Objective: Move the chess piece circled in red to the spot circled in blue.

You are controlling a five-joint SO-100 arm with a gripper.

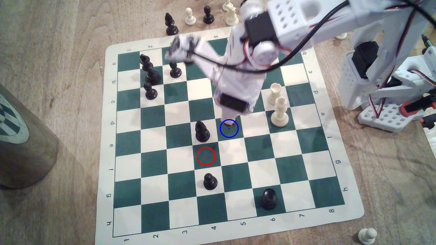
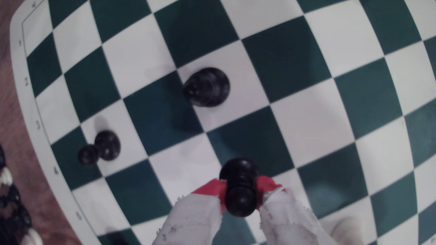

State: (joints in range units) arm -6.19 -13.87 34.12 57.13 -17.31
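Note:
The chess piece [image 2: 238,169], a glossy black pawn, is clamped at its neck between my red-tipped fingers [image 2: 210,188]. My gripper [image 2: 240,188] is shut on it. In the exterior view the gripper [image 1: 228,119] points down at the far edge of the spot [image 1: 232,133], a dark green square with a blue ring. The arm hides the pawn there. I cannot tell whether the pawn's base touches the board. The red-ringed green square [image 1: 206,156] has no piece on it.
A black bishop [image 1: 202,132] stands one square to the exterior view's left of the spot. A black pawn [image 1: 210,181] and a black rook [image 1: 269,199] stand nearer the front. Two white pieces [image 1: 279,113] stand to the right. A brown cylinder [image 1: 21,141] sits off the board at left.

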